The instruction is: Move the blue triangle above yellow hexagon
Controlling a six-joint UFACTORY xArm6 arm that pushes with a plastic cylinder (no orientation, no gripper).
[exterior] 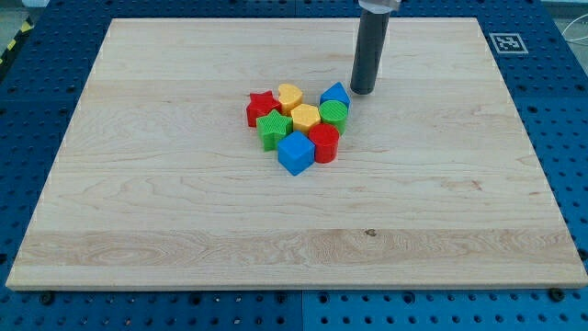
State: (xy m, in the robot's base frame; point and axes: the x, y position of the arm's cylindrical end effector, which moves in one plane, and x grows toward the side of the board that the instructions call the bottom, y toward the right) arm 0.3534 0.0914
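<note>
So there's a big pale wooden board (184,211), blocks clustered near frame centre. My tip (362,92) has no pincer, just a plain rod, just right of the blue triangle block (335,94), which sits upper-right of the yellow hexagon block (305,116).

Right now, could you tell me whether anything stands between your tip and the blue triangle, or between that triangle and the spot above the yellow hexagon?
Nothing stands between my tip and the blue triangular block; it sits just to the block's right. The spot above the yellow hexagonal block is open; the yellow heart-shaped block sits at the hexagon's upper left.
</note>
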